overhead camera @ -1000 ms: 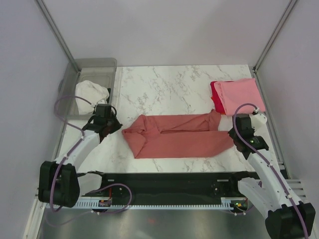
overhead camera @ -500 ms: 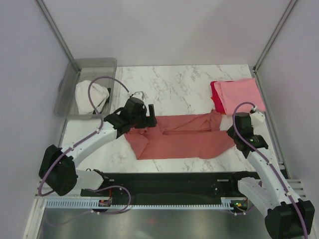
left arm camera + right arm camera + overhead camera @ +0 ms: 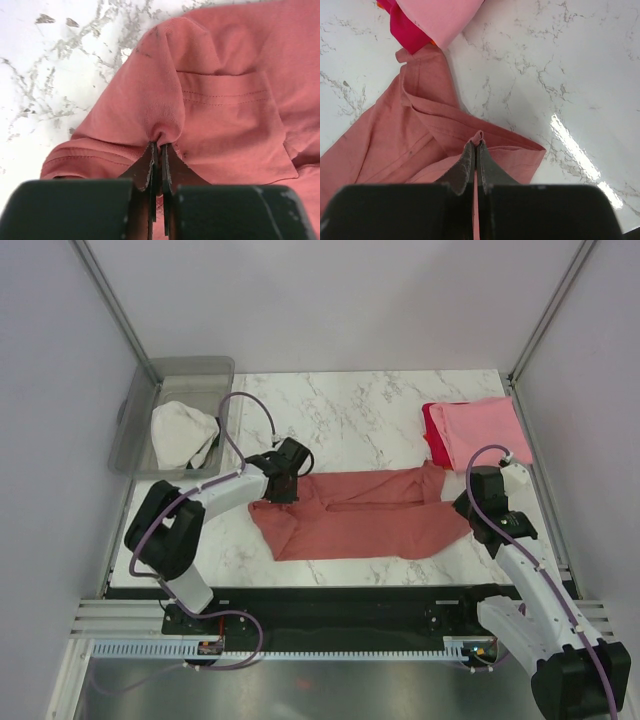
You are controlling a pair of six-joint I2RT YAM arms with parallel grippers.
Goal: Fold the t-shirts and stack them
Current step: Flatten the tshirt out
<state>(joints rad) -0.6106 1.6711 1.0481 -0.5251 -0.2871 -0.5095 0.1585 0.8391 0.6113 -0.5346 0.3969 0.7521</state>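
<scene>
A dusty salmon-red t-shirt (image 3: 365, 520) lies folded into a long strip across the middle of the table. My left gripper (image 3: 283, 490) is shut on a pinch of cloth at its left end; the wrist view shows the salmon-red t-shirt (image 3: 210, 100) bunched into the left gripper (image 3: 160, 147). My right gripper (image 3: 470, 512) is shut on the shirt's right end, where a small fold of the salmon-red t-shirt (image 3: 420, 135) sticks up between the tips of the right gripper (image 3: 476, 145). A folded light pink t-shirt (image 3: 482, 430) lies on a bright red t-shirt (image 3: 432, 436) at the back right.
A clear plastic bin (image 3: 190, 375) at the back left holds a crumpled white cloth (image 3: 182, 432). Metal frame posts rise at both back corners. The black rail (image 3: 330, 605) runs along the near table edge.
My left arm moved a little rightward at the shirt's left end and shut on the cloth. The shirt's left end shifted slightly. The right arm stayed put.
</scene>
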